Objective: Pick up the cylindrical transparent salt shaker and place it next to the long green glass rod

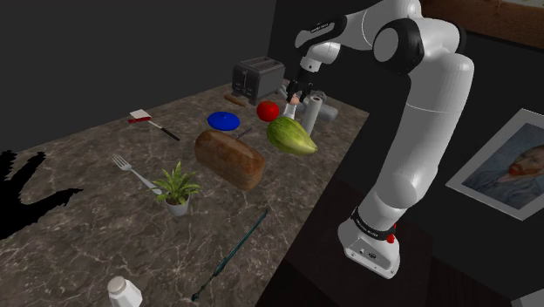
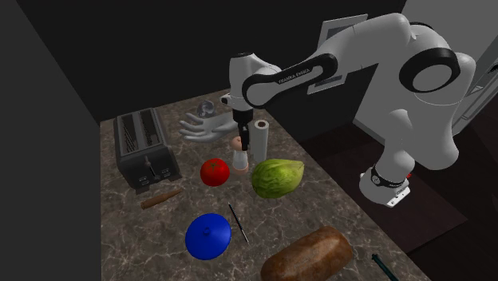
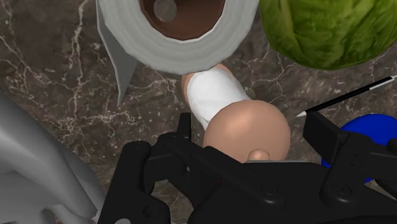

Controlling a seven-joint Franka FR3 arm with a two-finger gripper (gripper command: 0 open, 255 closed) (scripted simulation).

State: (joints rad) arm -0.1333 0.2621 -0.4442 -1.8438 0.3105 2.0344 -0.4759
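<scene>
The salt shaker (image 2: pixel 239 160) stands upright on the marble counter, a pale cylinder with a tan rounded cap (image 3: pixel 248 130), between a red tomato (image 2: pixel 214 172) and a paper towel roll (image 2: pixel 260 140). My gripper (image 2: pixel 239 132) hangs straight above it, open. In the wrist view its black fingers (image 3: pixel 321 133) stand apart on either side of the cap without touching it. From the shoulder view the gripper (image 1: pixel 301 91) is at the far end of the counter over the shaker (image 1: pixel 294 108). The long dark green rod (image 1: pixel 235 249) lies at the near end, far from the shaker.
A green cabbage (image 1: pixel 292 136), a bread loaf (image 1: pixel 229 159), a blue lid (image 1: pixel 224 120), a toaster (image 1: pixel 255 78) and a grey hand sculpture (image 2: pixel 203 126) crowd around the shaker. Nearer the rod are a potted plant (image 1: pixel 177 187), a fork (image 1: pixel 131 170) and a white bottle (image 1: pixel 124 292).
</scene>
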